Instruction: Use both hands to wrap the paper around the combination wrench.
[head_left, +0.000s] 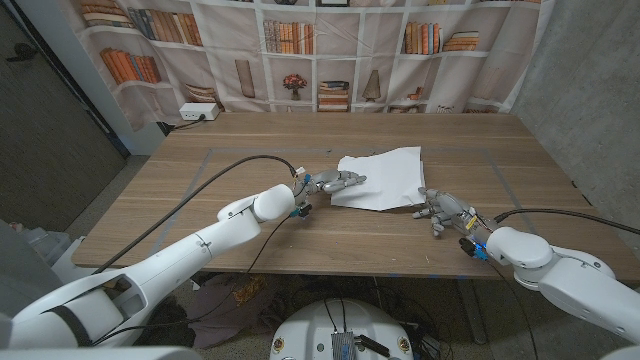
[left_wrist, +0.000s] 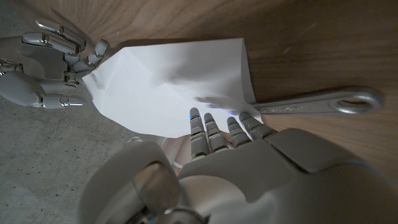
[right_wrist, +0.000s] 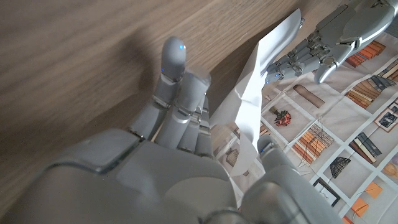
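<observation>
Head view: a creased white paper sheet (head_left: 380, 177) is pinched at one edge by the right hand (head_left: 438, 208), with the open left hand at the opposite edge, over the wooden table (head_left: 250, 150). A silver combination wrench (left_wrist: 323, 103) lies partly beneath it; both edges should be folded together, evenly.

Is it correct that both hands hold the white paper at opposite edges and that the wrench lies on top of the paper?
Not quite. Only the right hand holds the paper, with the open left hand at the opposite edge, and the wrench lies under the paper, not on top. The left wrist view shows its ring end sticking out from beneath the sheet onto the table.
</observation>
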